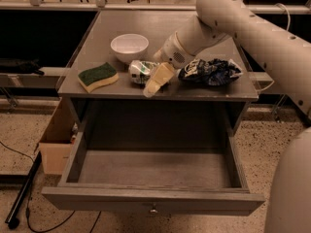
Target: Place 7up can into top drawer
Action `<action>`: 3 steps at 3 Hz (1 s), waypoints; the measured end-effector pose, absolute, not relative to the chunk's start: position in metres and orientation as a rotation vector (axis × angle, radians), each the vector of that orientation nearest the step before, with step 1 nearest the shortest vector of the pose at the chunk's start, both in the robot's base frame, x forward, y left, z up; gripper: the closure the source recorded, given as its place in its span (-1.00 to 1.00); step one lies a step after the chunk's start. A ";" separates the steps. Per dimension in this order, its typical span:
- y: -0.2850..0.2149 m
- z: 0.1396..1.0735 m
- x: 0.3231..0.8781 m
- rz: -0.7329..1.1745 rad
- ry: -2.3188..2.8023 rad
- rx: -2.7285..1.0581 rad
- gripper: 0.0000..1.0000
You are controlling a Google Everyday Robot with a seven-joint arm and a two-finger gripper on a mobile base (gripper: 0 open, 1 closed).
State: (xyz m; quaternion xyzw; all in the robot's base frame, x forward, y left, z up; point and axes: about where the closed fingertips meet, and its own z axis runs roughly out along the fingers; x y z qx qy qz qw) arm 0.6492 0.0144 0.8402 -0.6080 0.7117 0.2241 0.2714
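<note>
The 7up can (139,71), crushed, green and white, lies on its side on the grey table top between the sponge and the chip bag. My gripper (156,80) reaches down from the upper right and sits right against the can's right end, near the table's front edge, partly covering it. The top drawer (151,201) is pulled wide out below the table top and nothing lies in it. Its small round knob (153,209) shows at the centre of the front panel.
A white bowl (129,46) stands just behind the can. A green and yellow sponge (97,76) lies to its left, and a dark blue crinkled chip bag (210,71) to its right. A cardboard box (57,141) stands on the floor left of the drawer.
</note>
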 end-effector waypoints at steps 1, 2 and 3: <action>0.015 0.839 0.649 0.605 1.918 -1.639 -0.62; 0.015 0.839 0.649 0.605 1.918 -1.639 -0.15; 0.015 0.839 0.649 0.605 1.918 -1.639 0.32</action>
